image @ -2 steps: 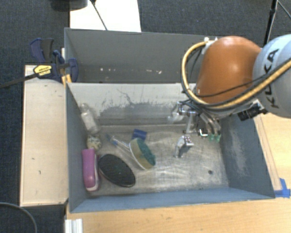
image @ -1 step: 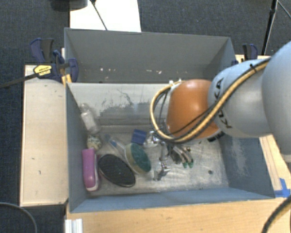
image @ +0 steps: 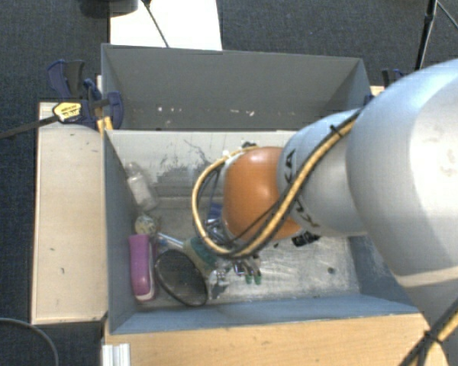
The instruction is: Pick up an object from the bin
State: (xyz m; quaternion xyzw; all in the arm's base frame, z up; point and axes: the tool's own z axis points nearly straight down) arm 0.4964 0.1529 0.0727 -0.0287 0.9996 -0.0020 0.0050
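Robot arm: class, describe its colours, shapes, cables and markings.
The arm is bulky, rounded and pale grey, with dark lettering near the wrist. A glossy orange domed cover caps its wrist. A yellow-and-black cable runs along it and loops round the cover.

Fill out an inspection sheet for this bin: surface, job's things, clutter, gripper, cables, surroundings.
Surface: grey metal bin, floor scuffed.
Job's things: pink case along the left wall; black disc beside it; teal thing next to the gripper.
Clutter: clear bottle and small grey ball by the left wall.
Gripper: low at the bin's front, right of the black disc, below the orange cover; open or shut cannot be told.
Cables: yellow and black cables loop round the orange cover.
Surroundings: dark carpet.
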